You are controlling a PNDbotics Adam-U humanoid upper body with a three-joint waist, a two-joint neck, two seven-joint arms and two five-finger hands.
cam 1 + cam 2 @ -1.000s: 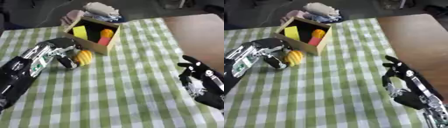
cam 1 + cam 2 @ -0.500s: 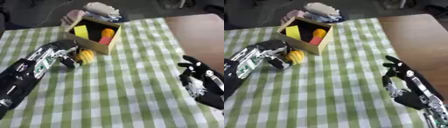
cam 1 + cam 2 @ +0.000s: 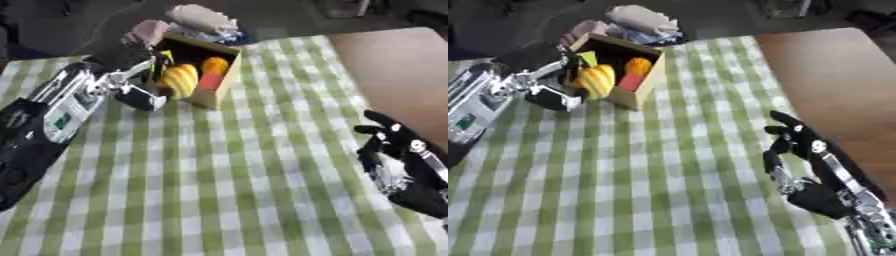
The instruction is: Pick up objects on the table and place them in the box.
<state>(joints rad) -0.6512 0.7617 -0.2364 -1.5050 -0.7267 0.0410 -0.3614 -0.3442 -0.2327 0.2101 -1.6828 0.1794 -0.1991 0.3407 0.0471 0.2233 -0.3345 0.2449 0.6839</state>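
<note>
A cardboard box point(image 3: 224, 76) stands at the far left-centre of the green checked cloth. Inside it lie an orange thing point(image 3: 214, 65), a red thing point(image 3: 207, 82) and a yellow-green piece point(image 3: 588, 58). My left hand point(image 3: 129, 87) holds a yellow ribbed object point(image 3: 179, 80) over the box's near-left side, its fingers curled round it. Whether the object touches the box I cannot tell. My right hand point(image 3: 805, 159) rests open at the lower right, fingers up, holding nothing.
A pale bundle of cloth point(image 3: 203, 18) and a pink thing point(image 3: 149, 30) lie just behind the box. Bare brown tabletop point(image 3: 394, 65) lies to the right of the checked cloth point(image 3: 245, 180).
My left hand has lifted the yellow object off the cloth and carried it up to the box's opening. The right hand has stayed put. The whole picture has shifted a little.
</note>
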